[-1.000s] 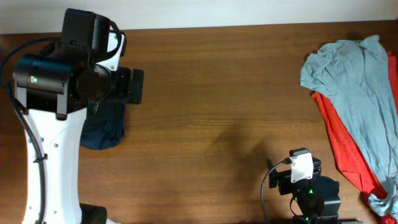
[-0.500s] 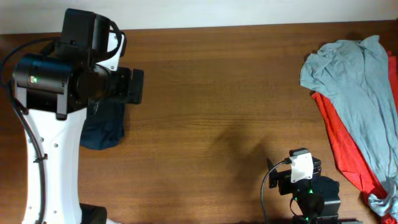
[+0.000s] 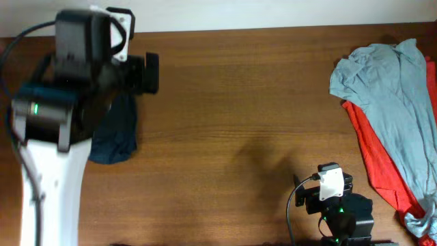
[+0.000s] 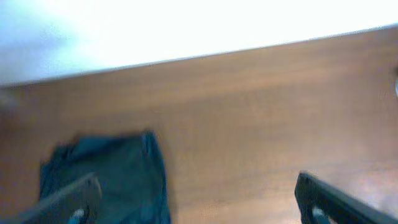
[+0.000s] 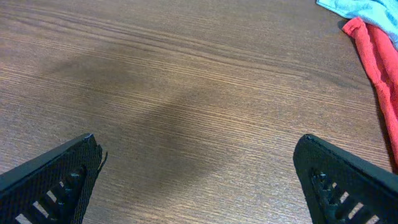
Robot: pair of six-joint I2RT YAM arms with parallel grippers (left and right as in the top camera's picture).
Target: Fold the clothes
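**A:** Where is the black T-shirt?

**B:** It shows in no view. The overhead view has a dark blue garment (image 3: 116, 133) partly under the left arm. Well to the right of it, a grey shirt (image 3: 389, 82) lies over a red shirt (image 3: 379, 157).

**A:** And the grippers?

**B:** Only the wrist views tell. The left gripper (image 4: 196, 205) is spread wide above that garment's right edge. The right gripper (image 5: 199, 186) is also spread wide, over the bare wooden table (image 5: 186, 81) well right of the garment.

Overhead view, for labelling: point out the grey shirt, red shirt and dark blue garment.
grey shirt (image 3: 389, 82), overhead view, mid body.
red shirt (image 3: 374, 160), overhead view, exposed left strip.
dark blue garment (image 3: 117, 133), overhead view, uncovered lower part.
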